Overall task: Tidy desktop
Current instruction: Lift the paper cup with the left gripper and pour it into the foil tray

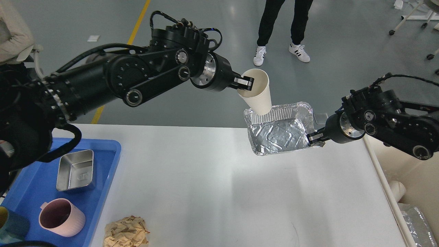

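Our left gripper (245, 82) is pinched on the rim of a paper cup (257, 92), held tilted above the far edge of the desktop (212, 178). Our right gripper (313, 136) is clamped on the rim of a foil tray (279, 132) near the far right corner. A blue tray (31, 185) with a steel dish (75, 169) and pink mug (61, 218) lies along the left edge; crumpled paper (127, 231) sits at the near edge.

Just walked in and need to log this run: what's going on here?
The left gripper holds a white paper cup by its rim, tilted above a foil tray that the right gripper grips at its edge, lifted over the desktop. A crumpled brown paper ball lies on the desktop.
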You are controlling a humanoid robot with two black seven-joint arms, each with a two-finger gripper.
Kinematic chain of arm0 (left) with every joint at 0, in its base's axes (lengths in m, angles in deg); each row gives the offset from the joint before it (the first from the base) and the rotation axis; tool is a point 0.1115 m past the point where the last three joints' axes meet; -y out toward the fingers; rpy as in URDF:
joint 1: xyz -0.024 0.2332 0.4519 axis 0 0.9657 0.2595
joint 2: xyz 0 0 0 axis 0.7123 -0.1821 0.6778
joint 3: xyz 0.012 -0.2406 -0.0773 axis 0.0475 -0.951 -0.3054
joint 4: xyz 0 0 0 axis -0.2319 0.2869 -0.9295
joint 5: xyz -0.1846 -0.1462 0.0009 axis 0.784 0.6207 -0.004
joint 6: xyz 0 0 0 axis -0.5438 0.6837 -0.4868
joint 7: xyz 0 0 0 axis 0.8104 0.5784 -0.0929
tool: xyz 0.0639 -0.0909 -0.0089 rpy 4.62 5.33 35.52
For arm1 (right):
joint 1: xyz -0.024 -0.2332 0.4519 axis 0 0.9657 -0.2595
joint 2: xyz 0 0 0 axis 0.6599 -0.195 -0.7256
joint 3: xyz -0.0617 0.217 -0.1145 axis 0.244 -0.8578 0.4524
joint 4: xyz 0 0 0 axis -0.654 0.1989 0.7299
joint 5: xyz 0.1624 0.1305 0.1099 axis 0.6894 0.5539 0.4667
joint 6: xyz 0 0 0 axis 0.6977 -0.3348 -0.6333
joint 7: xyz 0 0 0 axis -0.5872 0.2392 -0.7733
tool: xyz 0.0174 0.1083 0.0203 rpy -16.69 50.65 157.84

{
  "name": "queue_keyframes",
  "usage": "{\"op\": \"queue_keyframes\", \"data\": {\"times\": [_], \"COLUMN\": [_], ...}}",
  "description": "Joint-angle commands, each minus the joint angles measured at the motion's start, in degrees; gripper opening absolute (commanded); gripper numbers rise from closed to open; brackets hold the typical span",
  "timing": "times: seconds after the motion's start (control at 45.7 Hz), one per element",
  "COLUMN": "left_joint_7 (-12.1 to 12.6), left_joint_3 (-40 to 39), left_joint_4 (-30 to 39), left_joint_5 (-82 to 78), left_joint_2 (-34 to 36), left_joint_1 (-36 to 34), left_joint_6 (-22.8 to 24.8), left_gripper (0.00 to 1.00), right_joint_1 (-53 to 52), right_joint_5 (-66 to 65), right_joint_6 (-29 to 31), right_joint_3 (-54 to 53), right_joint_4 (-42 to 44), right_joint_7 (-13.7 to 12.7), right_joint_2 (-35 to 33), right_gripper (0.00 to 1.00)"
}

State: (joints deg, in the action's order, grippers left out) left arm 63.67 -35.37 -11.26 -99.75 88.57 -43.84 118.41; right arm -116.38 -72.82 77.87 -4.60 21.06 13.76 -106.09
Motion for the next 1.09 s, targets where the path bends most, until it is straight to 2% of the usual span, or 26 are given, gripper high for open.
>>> {"op": "queue_keyframes", "data": {"times": [0.0, 0.131, 0.372, 0.503, 0.525, 0.569, 0.679, 0.7, 0.854, 1.073], "left_joint_7": [-1.23, -1.14, -1.14, -1.05, -0.96, -0.79, -0.70, -0.70, -1.05, -1.14], "left_joint_3": [2.34, 3.92, 4.89, 4.80, 4.71, 4.63, 4.54, 4.54, 4.10, 4.10], "left_joint_4": [-4.81, -7.27, -11.05, -11.85, -11.85, -11.85, -11.85, -11.93, -11.85, -11.85], "left_joint_5": [0.06, -0.29, -0.20, -0.11, 0.06, 0.32, 0.76, 0.85, 0.94, 3.84], "left_joint_2": [-6.05, -9.83, -12.65, -13.35, -13.35, -13.44, -13.44, -13.44, -13.35, -13.44], "left_joint_1": [0.88, 2.99, 3.60, 4.13, 4.13, 4.22, 4.66, 4.75, 5.01, 5.10], "left_joint_6": [-0.50, -1.29, -3.49, -6.83, -7.53, -8.85, -11.49, -11.93, -12.90, -13.07], "left_gripper": [0.00, 0.00, 0.00, 0.03, 0.05, 0.16, 0.71, 0.78, 0.85, 0.87], "right_joint_1": [0.00, 0.00, -0.35, -0.52, -0.52, -0.52, -0.52, -0.52, -0.70, -0.87], "right_joint_5": [0.26, 0.26, 0.26, 0.26, 0.26, 0.26, 0.35, 0.35, 2.90, 3.16], "right_joint_6": [0.00, 0.00, 0.00, 0.00, 0.00, 0.00, 0.09, 0.17, 0.97, 1.05], "right_joint_3": [-0.01, -0.01, -0.10, -0.10, -0.01, -0.01, -0.01, -0.10, -0.19, -0.19], "right_joint_4": [-0.36, -0.54, -0.89, -1.33, -1.24, -1.24, -1.33, -1.33, -1.33, -1.33], "right_joint_7": [-0.01, 0.08, 0.08, 0.08, 0.08, 0.08, 0.08, 0.16, 0.34, 0.34], "right_joint_2": [-0.03, -0.11, -0.11, -0.03, -0.03, -0.03, -0.11, -0.20, -0.20, -0.20], "right_gripper": [0.00, 0.00, 0.00, 0.00, 0.00, 0.00, 0.00, 0.00, 0.00, 0.00]}}
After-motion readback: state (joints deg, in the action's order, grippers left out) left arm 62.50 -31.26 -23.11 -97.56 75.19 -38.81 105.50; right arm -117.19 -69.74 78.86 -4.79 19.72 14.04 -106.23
